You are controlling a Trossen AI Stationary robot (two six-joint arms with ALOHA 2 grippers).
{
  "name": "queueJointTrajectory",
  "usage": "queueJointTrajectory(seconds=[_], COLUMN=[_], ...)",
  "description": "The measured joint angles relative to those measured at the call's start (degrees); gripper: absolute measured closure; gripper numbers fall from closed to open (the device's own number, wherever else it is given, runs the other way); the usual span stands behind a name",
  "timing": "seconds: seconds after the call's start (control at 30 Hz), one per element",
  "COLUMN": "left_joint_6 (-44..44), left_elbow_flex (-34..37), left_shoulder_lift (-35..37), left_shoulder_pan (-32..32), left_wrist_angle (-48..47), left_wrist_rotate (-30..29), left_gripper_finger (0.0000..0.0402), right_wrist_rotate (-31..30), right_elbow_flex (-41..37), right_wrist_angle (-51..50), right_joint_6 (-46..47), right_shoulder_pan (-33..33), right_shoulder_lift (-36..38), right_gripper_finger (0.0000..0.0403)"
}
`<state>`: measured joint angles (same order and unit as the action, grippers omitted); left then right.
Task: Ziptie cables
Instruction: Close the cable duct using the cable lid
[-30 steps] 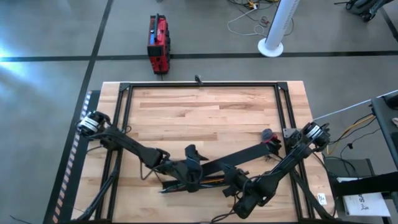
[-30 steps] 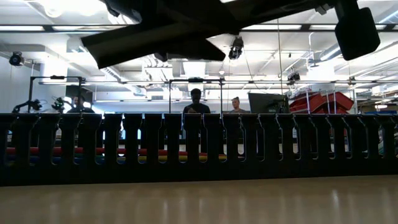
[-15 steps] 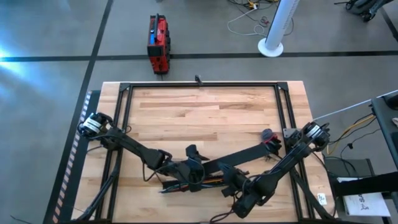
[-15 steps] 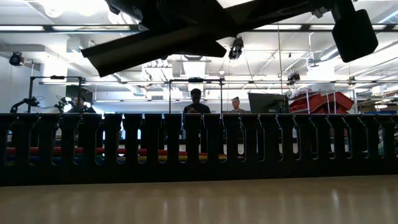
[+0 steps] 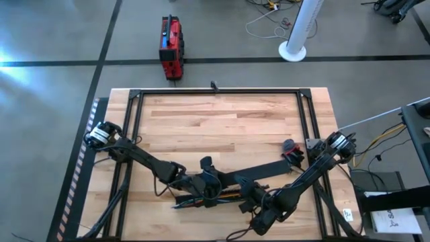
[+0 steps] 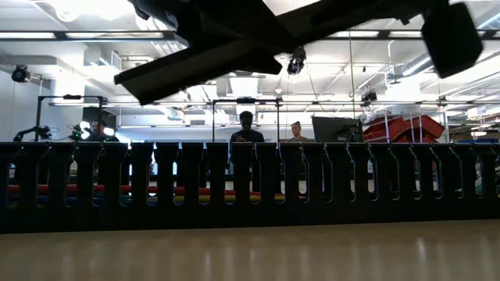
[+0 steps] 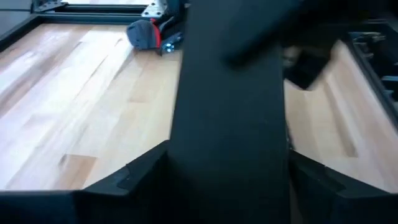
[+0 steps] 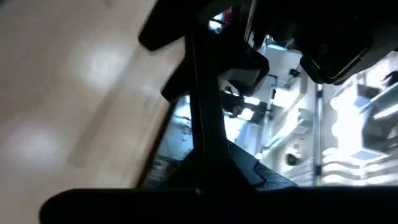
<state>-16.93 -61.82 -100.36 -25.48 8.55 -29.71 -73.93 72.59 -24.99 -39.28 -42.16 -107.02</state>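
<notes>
A long flat black bar (image 5: 269, 168) hangs slantwise above the table's near middle, and in the low view this bar (image 6: 203, 58) is overhead. My left gripper (image 5: 209, 178) is shut on its left end; my right gripper (image 5: 250, 191) is shut on it nearer the middle. Below them a black slotted bar (image 6: 250, 183) lies along the near edge on its long side. The cables (image 6: 117, 191) show as red, blue and yellow strands behind its slots, and as a coloured streak (image 5: 232, 195) in the high view. My left gripper has the flat bar's two long edges (image 7: 177, 155) between its two fingers, which lie across its width. The fingers point along the bar, slanting slightly down from the table's left. The bar is lifted clear of the table. My right gripper pinches the flat bar across its thin section (image 8: 208, 158); the bar shows edge-on, running away from the fingers. The fingers come from the table's right and near side. The exact spot of contact is hidden by the gripper's own body.
A black frame (image 5: 215, 91) runs around the wooden table top. A red-black clip with dark wire (image 5: 290, 148) lies at the right, also in the left wrist view (image 7: 149, 31). People stand in the room beyond the table (image 6: 246, 129). Bare wood lies across the far half.
The raised flat bar has tipped a little in the low view: its left end has sunk and swung toward the picture's middle. My right gripper has rolled slightly about its own line. Both arms have otherwise stayed where they were.
</notes>
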Motion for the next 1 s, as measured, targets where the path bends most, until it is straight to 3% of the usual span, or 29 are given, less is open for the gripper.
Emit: queueJointTrajectory(seconds=[0.1,0.23,0.43,0.53,0.67,1.0], left_joint_6=[0.12,0.09,-0.8,-1.28,-1.38,0.42], left_elbow_flex=[0.04,0.12,0.22,0.13,0.18,0.2], left_shoulder_lift=[0.01,0.0,0.0,0.02,0.02,0.02], left_shoulder_pan=[0.11,0.04,0.09,-0.11,0.03,-0.22], left_wrist_angle=[-0.74,-3.15,-5.15,-6.51,-7.05,-7.18], left_wrist_rotate=[-0.41,-0.41,-0.44,-1.11,-1.48,-1.38], left_gripper_finger=[0.0175,0.021,0.0224,0.0221,0.0232,0.0295], right_wrist_rotate=[4.66,16.15,19.49,24.84,30.61,30.83], right_elbow_flex=[0.82,3.03,4.3,6.65,10.46,12.53], right_wrist_angle=[-0.32,-1.74,-2.55,-2.37,-3.35,-11.34], right_joint_6=[7.15,16.57,22.36,25.87,30.6,41.36], right_shoulder_pan=[0.23,1.68,3.0,3.2,3.46,4.08], right_shoulder_lift=[0.04,0.32,0.39,0.73,1.31,2.34], right_gripper_finger=[0.0357,0.0294,0.0215,0.0188,0.0161,0.0149])
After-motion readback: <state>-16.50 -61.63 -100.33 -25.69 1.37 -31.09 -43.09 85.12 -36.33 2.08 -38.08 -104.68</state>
